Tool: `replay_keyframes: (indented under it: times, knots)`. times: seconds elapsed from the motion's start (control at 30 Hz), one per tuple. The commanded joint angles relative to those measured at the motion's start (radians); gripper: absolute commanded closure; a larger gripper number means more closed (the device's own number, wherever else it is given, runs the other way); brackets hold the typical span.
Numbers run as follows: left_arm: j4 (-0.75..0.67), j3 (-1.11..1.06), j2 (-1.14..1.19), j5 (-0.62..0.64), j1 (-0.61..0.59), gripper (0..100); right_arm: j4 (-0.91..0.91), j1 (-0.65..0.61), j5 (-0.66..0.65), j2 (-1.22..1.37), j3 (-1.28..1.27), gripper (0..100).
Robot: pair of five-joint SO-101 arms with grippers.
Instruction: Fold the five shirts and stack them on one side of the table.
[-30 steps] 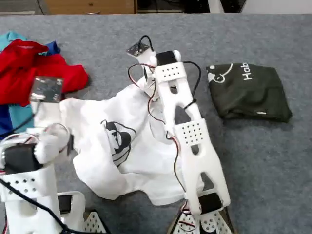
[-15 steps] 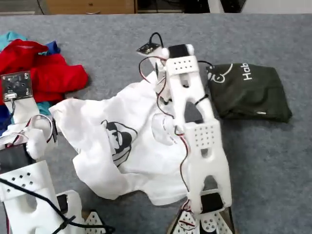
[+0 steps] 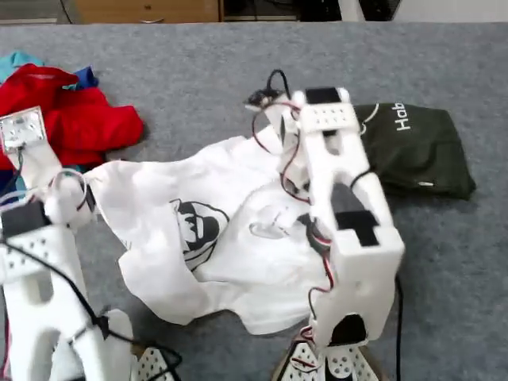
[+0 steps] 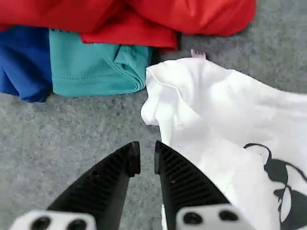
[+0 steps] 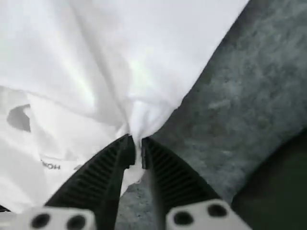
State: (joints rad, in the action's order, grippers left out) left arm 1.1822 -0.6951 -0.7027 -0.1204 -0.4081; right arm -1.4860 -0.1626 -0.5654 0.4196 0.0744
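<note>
Step in hand: folding shirt two, the white shirt point(image 3: 198, 230). It lies crumpled, print up, mid-table point(image 3: 444, 262). One is done: the dark green shirt point(image 3: 413, 147) sits folded on the right, just beside the white one's far-right edge. The red shirt point(image 3: 71, 115), teal shirt point(image 4: 91, 64) and blue shirt point(image 4: 21, 62) are heaped unfolded at far left.

Right gripper point(image 5: 135, 143): jaws clamped on a pinch of white fabric at the shirt's far edge, next to the dark one. Left gripper point(image 4: 147, 155): jaws nearly together with nothing between them, over bare table just beside the white shirt's far-left corner, which lies near the teal hem.

Judgement: only one corner is held, so the shirt can't be pulled flat yet. The next move calls for the left jaws to part and take that far-left corner, then for both arms to tension the far edge and lay it smooth before any fold. Risks: the left grabs the teal hem too, or the right drags fabric onto the folded dark shirt.
</note>
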Motion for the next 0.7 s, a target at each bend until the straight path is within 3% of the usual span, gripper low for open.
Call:
replay_keyframes:
  times: [0.0, 0.27, 0.47, 0.67]
  knots:
    - [-0.015, 0.149, 0.139, 0.071, -0.006, 93, 0.138, 0.031, -0.043, -0.163, -0.246, 99.8]
    - [-0.012, 0.408, 0.463, 0.121, 0.015, 93, 0.315, 0.151, -0.152, -0.392, -0.568, 99.8]
    - [-0.012, 0.542, 0.636, 0.126, 0.101, 93, 0.351, 0.246, -0.247, -0.418, -0.616, 99.8]
    - [-0.015, 0.687, 0.826, 0.212, 0.173, 93, 0.353, 0.283, -0.353, -0.394, -0.648, 99.8]
